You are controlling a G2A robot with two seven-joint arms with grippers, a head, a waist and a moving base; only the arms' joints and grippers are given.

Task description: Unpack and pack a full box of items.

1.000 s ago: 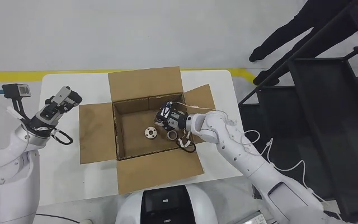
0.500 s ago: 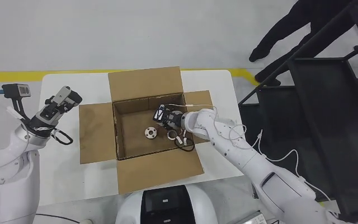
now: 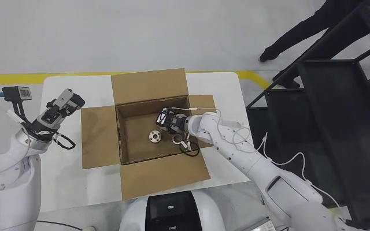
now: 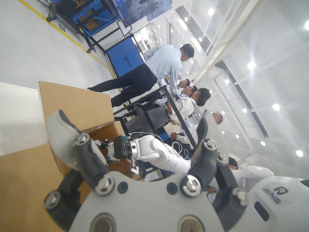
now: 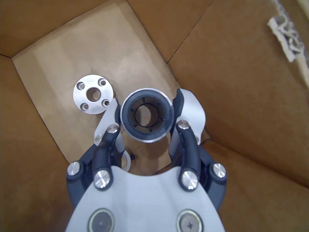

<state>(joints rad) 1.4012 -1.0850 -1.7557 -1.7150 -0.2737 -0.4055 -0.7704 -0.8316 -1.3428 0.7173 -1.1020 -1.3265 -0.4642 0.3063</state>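
**Right gripper [image 5: 147, 102] opening around a metal sleeve [image 5: 126, 116] inside the cardboard box [image 3: 134, 151].**
We find the right gripper's fingers opening around the smooth cylindrical sleeve, which has a dark end ring and a ribbed bore and sits in the right half of the corrugated box. A flat round metal flange [image 5: 93, 94], four small holes around a centre bore, lies just beside it on the floor. Bare floor extends beyond the flange. The left gripper [image 4: 131, 121], fingers spread wide, hangs over the table [image 3: 63, 167] beside the box's left flap.

Inside the cardboard box [image 5: 241, 92], the right gripper [image 5: 147, 107] opens around a hollow metal cylinder [image 5: 146, 131], a four-holed flange disc [image 5: 93, 102] lying just beside it.
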